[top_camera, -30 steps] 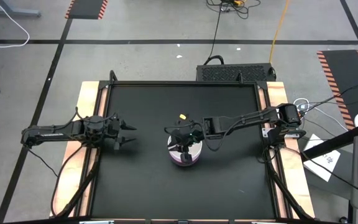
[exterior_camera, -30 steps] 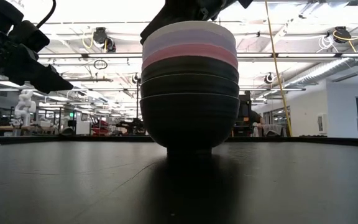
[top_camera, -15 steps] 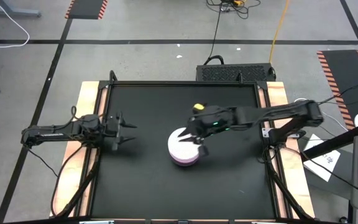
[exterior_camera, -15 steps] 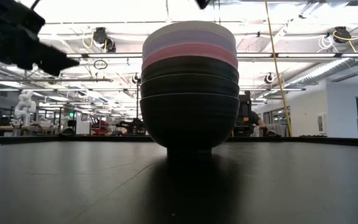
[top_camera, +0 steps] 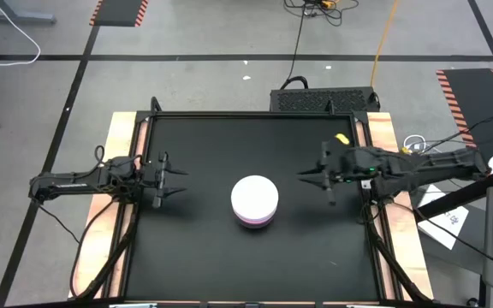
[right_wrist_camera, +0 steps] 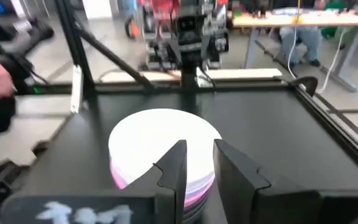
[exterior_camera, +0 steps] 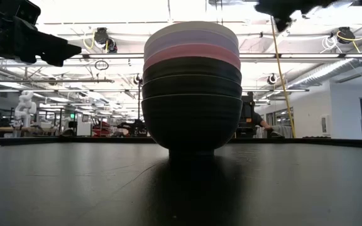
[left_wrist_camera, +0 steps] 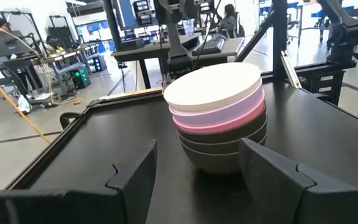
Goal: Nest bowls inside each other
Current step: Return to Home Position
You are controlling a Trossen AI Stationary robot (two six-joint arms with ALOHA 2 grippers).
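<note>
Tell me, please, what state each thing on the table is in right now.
white bowl: nested, topmost.
purple bowl: nested under the white.
pink bowl: nested under the purple.
black bowls: three, nested, upright at the bottom.
left gripper: jaws open, empty, apart from the bowls.
right gripper: empty, apart from the bowls.

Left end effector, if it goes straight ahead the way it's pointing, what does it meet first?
Probably the bowl stack, near its top; nothing lies between it and the left end effector.
</note>
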